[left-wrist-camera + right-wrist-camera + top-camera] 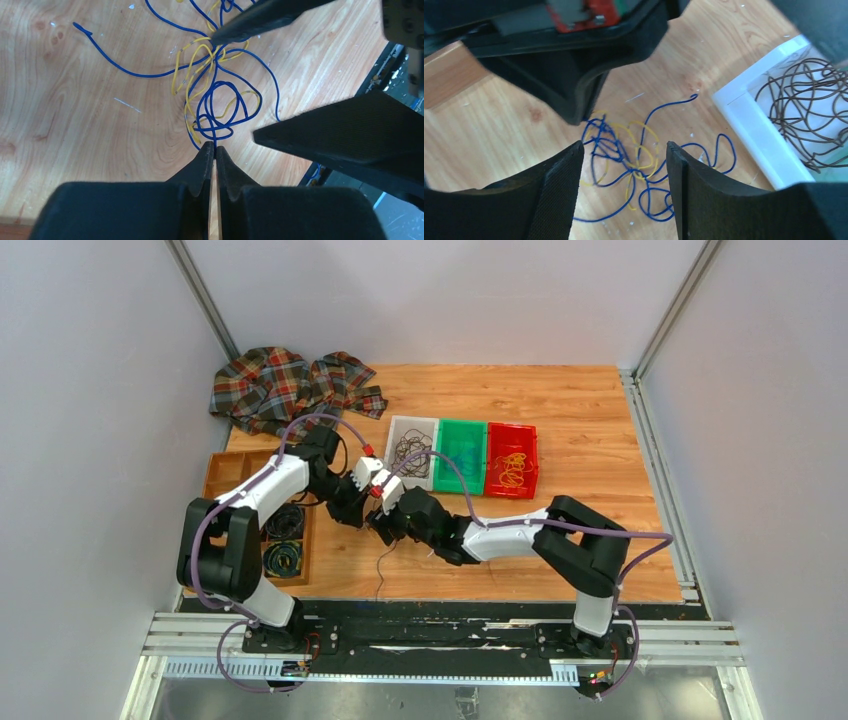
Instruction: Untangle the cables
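Observation:
A tangle of blue cable (220, 95) and yellow cable (184, 75) lies on the wooden table. My left gripper (215, 150) is shut on a blue strand at the near edge of the tangle. My right gripper (624, 150) is open and empty, hovering above the tangle, with blue cable (719, 145) and yellow cable (644, 130) showing between its fingers. Its fingers (350, 135) reach into the left wrist view from the right. In the top view both grippers (383, 523) meet at the table's middle front, and a thin strand (380, 570) trails toward the front edge.
A white bin (395, 430) holding brown wires (804, 110), a green bin (459, 455) and a red bin (512, 458) stand behind the grippers. A wooden tray (235, 475) with coiled cables is at the left. A plaid cloth (290, 385) lies at the back left.

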You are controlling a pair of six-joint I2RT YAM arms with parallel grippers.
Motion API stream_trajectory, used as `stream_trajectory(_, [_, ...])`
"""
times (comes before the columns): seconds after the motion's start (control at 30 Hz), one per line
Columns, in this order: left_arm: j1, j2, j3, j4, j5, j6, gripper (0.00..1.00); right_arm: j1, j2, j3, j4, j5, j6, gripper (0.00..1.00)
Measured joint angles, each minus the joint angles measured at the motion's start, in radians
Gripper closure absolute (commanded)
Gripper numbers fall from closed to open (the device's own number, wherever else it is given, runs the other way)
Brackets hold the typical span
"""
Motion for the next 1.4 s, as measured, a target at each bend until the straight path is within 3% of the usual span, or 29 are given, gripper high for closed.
stream_trajectory(0.17, [0.0,-0.006,0.0,-0.029,0.011,0.001,0.93,0.0,0.055,0.02,0.047,0.063,-0.046,0.57])
stream_trajectory(0.47, [0.0,-0.04,0.0,-0.063,0.032,0.002,0.94,0.023,0.067,0.021,0.08,0.141,-0.116,0.54])
stream_trajectory(0.7, [0.0,-0.05,0.001,-0.078,0.051,0.002,0.94,0.029,0.072,0.031,0.084,0.161,-0.14,0.95])
stream_trajectory(0.77, [0.0,-0.061,0.001,-0.088,0.05,0.004,0.94,0.029,0.069,0.027,0.096,0.203,-0.141,0.99])
stream_trajectory(0.93, [0.0,-0.128,0.021,-0.121,0.041,0.008,0.94,0.029,-0.038,-0.053,0.112,0.331,-0.161,0.99])
stream_trajectory(0.97, [0.0,-0.148,0.028,-0.126,0.041,0.008,0.92,0.029,-0.064,-0.064,0.112,0.343,-0.164,0.99])
stream_trajectory(1.17, [0.0,-0.299,0.11,-0.154,0.055,-0.04,0.4,0.033,-0.283,-0.087,0.118,0.372,-0.166,0.99])
stream_trajectory(1.2, [0.0,-0.315,0.129,-0.159,0.061,-0.052,0.35,0.034,-0.312,-0.085,0.112,0.36,-0.163,0.99])
stream_trajectory(1.4, [0.0,-0.367,0.298,-0.171,0.114,-0.135,0.28,0.037,-0.418,-0.006,-0.033,0.249,-0.118,0.99])
